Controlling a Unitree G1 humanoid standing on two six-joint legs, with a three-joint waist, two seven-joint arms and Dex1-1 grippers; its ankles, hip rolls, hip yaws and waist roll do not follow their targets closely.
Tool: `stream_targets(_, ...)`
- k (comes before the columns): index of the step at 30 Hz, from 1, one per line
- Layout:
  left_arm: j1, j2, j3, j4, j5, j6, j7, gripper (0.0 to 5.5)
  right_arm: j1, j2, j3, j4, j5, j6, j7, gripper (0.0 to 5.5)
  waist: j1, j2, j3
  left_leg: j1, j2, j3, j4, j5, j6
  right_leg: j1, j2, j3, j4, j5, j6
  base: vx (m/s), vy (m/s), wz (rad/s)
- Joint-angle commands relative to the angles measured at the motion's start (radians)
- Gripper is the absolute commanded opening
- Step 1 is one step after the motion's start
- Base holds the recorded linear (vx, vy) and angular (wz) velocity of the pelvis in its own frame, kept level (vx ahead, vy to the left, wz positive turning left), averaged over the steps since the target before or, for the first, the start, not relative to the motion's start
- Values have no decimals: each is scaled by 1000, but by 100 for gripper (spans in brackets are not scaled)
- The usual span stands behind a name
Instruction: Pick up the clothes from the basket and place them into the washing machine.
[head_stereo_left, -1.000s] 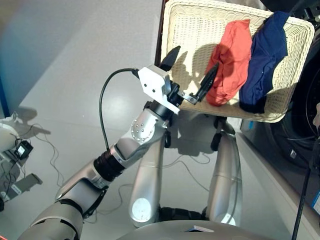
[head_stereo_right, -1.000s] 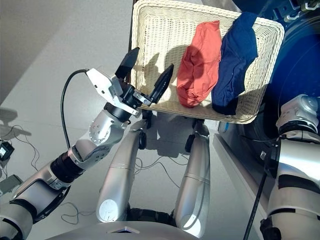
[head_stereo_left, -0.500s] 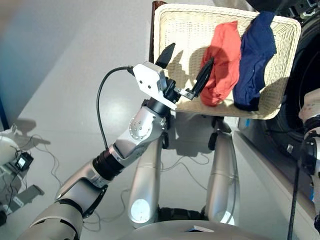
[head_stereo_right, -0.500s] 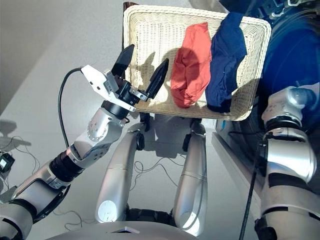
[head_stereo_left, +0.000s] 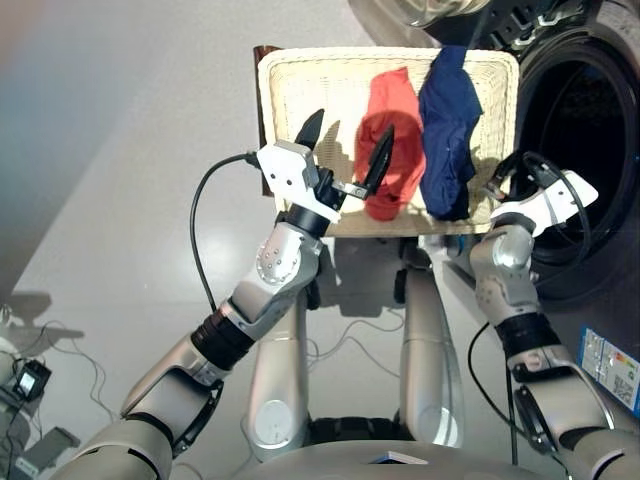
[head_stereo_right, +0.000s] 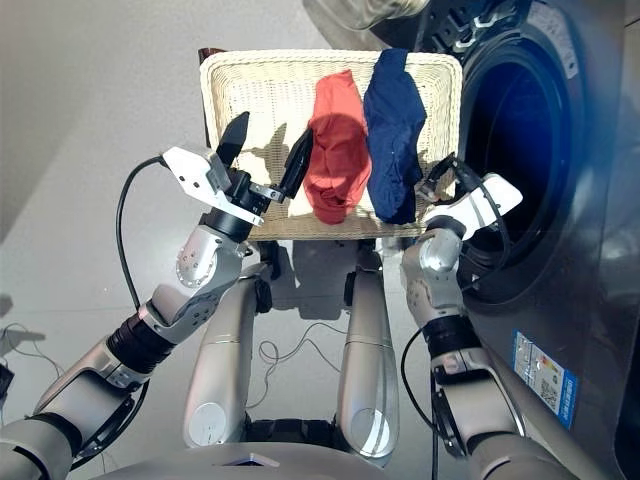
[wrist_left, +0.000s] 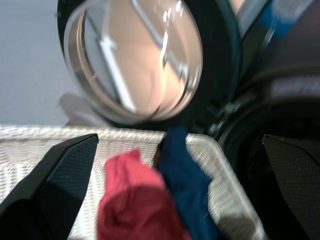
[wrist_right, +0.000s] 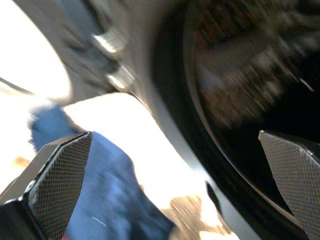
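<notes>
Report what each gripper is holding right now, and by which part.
Nothing is held. The left gripper is open above the basket, beside the orange-red garment. The right gripper is open and empty near the washing machine's opening.

The drum opening of the washing machine (head_stereo_right: 520, 160) gapes dark and unblocked just beside the basket (head_stereo_right: 250, 90). The swung-open porthole door (wrist_left: 135, 60) stands over the basket's far rim. The basket's left half is bare wicker; the orange-red garment (head_stereo_right: 335, 150) and navy garment (head_stereo_right: 392, 140) fill its right half.
</notes>
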Motion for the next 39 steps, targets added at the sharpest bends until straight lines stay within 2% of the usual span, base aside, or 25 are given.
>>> stream_targets(1,-54,-27,-4,50,156,-1,47,550,-10,-60,17,-214,-40,-58,69,550,6,-36,-15,21,22,-3,-31,11,-31,60,-7,-15,23,-43,42,0,0,0)
stream_targets(7,-140,-127,-24,297,251,49,135,550,-57,-113,99,-389,-136,-20,86,550,-21,-74,-15,6,38,9,-14,13,-34,44,6,0,26,-32,41,0,0,0)
stream_targets(11,-223,-203,-18,515,287,87,196,550,-147,-97,224,-396,-141,8,112,550,-34,-97,-15,-5,51,21,-4,15,-39,27,15,8,28,-23,39,0,0,0)
stream_targets(16,-330,-276,14,709,224,113,216,550,-295,-63,372,-366,-120,41,139,550,-50,-125,-15,-40,71,25,22,15,-47,0,25,12,37,-18,41,-14,-10,-116)
stream_targets(21,-420,-329,88,861,114,149,233,550,-405,6,480,-373,-101,61,163,550,-66,-128,-15,-91,90,12,64,8,-56,-50,37,7,79,-31,35,-2,-10,-11)
stream_targets(28,-504,-318,164,938,41,164,249,550,-510,54,544,-403,-112,92,180,550,-84,-138,-15,-175,127,4,160,-18,-72,-133,58,7,165,-56,24,-2,-31,8)
stream_targets(32,-545,-294,182,960,43,178,254,550,-541,74,553,-420,-110,100,183,550,-99,-147,-15,-216,147,6,193,-29,-80,-176,68,9,185,-60,25,3,-14,-19)
stream_targets(35,-567,-273,203,985,33,183,258,550,-552,93,560,-431,-100,106,197,550,-111,-161,-15,-241,158,6,227,-41,-83,-209,83,14,213,-69,28,0,0,0)
stream_targets(38,-582,-263,218,990,16,183,272,550,-550,90,559,-452,-102,109,202,550,-121,-169,-15,-270,169,2,294,-69,-84,-240,93,18,270,-91,26,40,-29,-185)
stream_targets(39,-588,-264,221,995,11,185,275,550,-546,89,558,-456,-98,109,204,550,-121,-166,-15,-264,176,-4,327,-114,-90,-239,97,14,306,-134,24,104,-28,-172)
